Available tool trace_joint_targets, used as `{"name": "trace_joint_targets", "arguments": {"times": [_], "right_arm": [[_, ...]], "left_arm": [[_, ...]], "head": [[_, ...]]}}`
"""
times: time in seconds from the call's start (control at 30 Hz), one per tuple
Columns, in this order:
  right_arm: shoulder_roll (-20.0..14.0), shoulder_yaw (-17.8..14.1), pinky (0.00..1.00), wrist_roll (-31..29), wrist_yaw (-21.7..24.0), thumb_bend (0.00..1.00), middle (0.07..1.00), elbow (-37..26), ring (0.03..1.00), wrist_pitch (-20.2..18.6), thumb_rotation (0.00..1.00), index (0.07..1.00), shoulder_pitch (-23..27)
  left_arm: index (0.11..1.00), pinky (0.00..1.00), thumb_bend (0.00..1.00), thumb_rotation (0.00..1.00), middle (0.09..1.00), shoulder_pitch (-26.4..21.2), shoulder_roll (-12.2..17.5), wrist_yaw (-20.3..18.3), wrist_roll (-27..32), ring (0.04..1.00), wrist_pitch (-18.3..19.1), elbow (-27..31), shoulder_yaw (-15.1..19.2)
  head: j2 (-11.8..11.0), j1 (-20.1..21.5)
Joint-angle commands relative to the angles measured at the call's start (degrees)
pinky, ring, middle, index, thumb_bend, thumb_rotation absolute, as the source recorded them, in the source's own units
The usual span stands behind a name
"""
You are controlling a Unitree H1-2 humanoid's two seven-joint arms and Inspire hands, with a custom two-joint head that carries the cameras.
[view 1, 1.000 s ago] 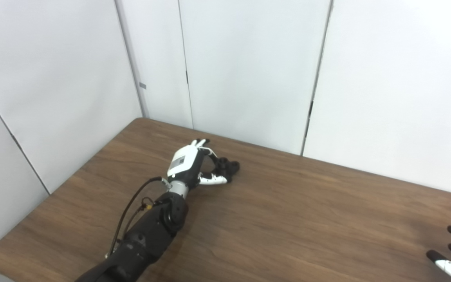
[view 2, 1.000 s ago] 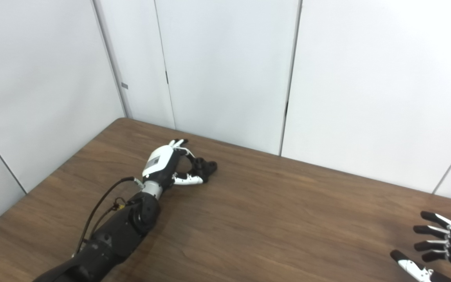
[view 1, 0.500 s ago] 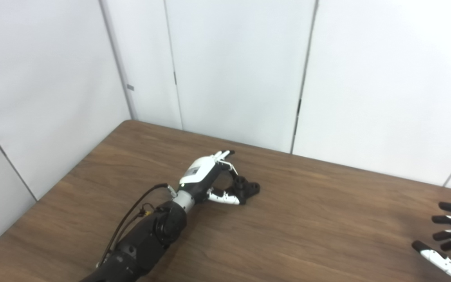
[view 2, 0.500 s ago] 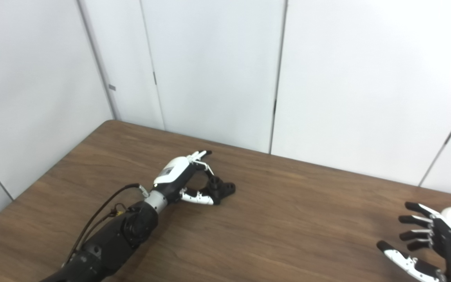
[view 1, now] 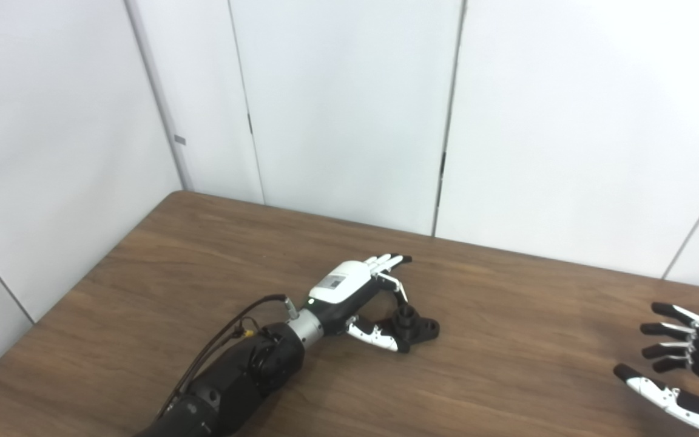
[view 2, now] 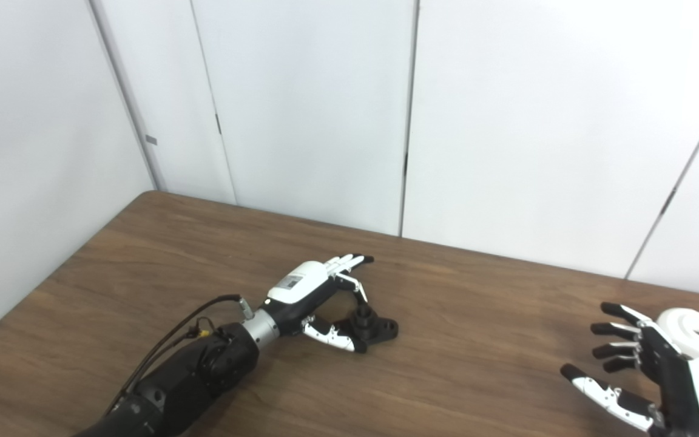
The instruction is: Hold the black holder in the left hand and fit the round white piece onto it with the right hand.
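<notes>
Both views look down from head height, side by side, across the brown tabletop (view 1: 507, 388) toward white wall panels (view 2: 301, 103). They share nearly the whole scene (the right eye view reaches farther right, taking in more of the tabletop's right end).

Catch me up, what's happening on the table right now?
The left hand is gripping the black holder, which sits on the wooden table; its thumb and finger are closed on the holder. The right hand waits open near the table's right edge, holding nothing. The round white piece stands on the table just beyond that hand, untouched. Nothing has been fitted yet.
</notes>
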State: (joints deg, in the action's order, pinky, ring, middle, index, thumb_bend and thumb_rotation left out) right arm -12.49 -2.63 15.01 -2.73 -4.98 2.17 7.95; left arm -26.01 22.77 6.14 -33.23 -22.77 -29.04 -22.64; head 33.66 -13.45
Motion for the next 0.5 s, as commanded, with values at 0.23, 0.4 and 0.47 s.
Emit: {"name": "trace_joint_targets", "arguments": {"times": [0.23,0.4,0.47], "right_arm": [[0.39,0.10,0.45,0.81,-1.93,0.52,0.663,-0.73,0.542,4.11,0.00,0.760,2.50],[0.90,0.61,0.45,2.19,-2.29,0.52,0.664,-1.79,0.544,3.04,0.00,0.768,2.61],[1.07,0.71,0.45,2.74,-2.47,0.52,0.663,-1.94,0.545,2.97,0.00,0.770,2.66]], "left_arm": [[0.483,1.00,0.52,0.07,0.992,-0.98,-1.63,-4.92,-2.79,1.000,-1.16,0.33,-5.20],[0.484,1.00,0.52,0.07,0.997,-1.31,-2.44,-5.87,-1.88,1.000,-3.17,-0.87,-6.33],[0.484,1.00,0.52,0.07,0.995,-1.51,-2.70,-5.87,-1.65,1.000,-3.83,-1.49,-6.90]], "head": [[1.16,5.67],[1.97,9.45],[2.14,10.24]]}}
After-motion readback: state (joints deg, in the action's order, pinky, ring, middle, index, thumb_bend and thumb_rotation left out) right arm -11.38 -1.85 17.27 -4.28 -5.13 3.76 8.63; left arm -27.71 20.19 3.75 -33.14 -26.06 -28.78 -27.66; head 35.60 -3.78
